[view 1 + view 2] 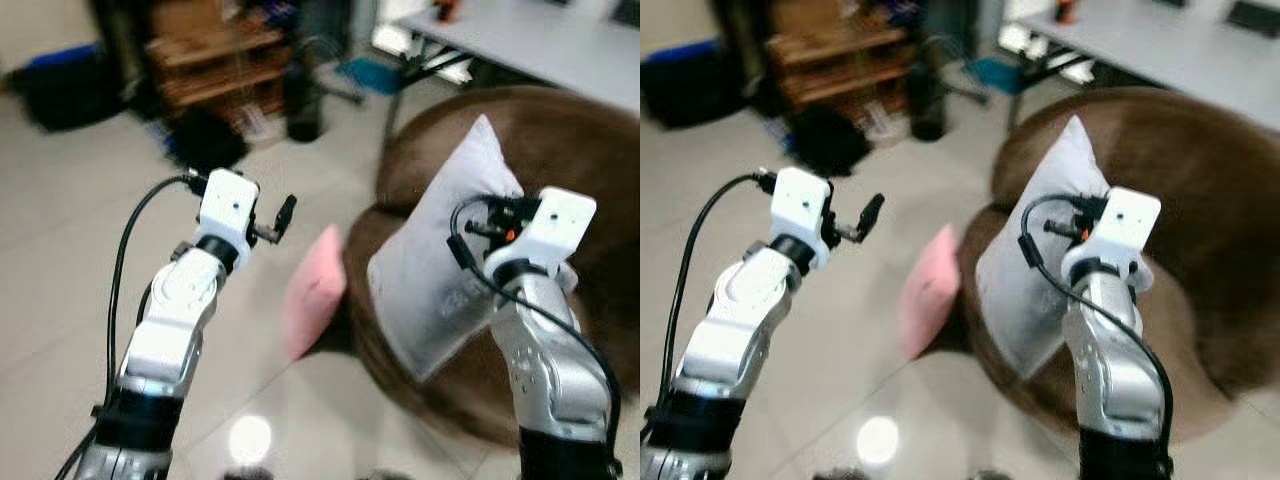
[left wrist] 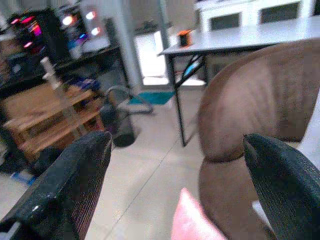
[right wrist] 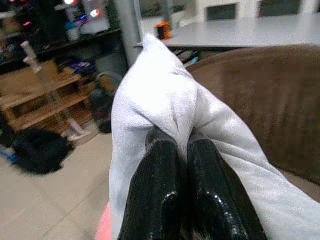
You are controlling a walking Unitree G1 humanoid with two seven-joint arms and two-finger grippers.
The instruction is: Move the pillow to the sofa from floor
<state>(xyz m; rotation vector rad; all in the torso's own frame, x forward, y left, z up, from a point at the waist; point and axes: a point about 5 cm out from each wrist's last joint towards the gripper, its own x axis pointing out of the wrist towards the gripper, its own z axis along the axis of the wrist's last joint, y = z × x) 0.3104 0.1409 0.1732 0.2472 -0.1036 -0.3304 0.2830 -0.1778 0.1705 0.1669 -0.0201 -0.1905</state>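
Both eye views look forward and down from the head, sharing the brown sofa [image 1: 560, 150]; each wrist view looks closely along its own fingers toward the far desk [image 2: 260, 37].

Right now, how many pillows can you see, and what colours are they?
White pillow, pinched in the right gripper over the brown sofa: 1
Pink pillow, leaning against the sofa down on the floor: 1
Total: 2 pillows
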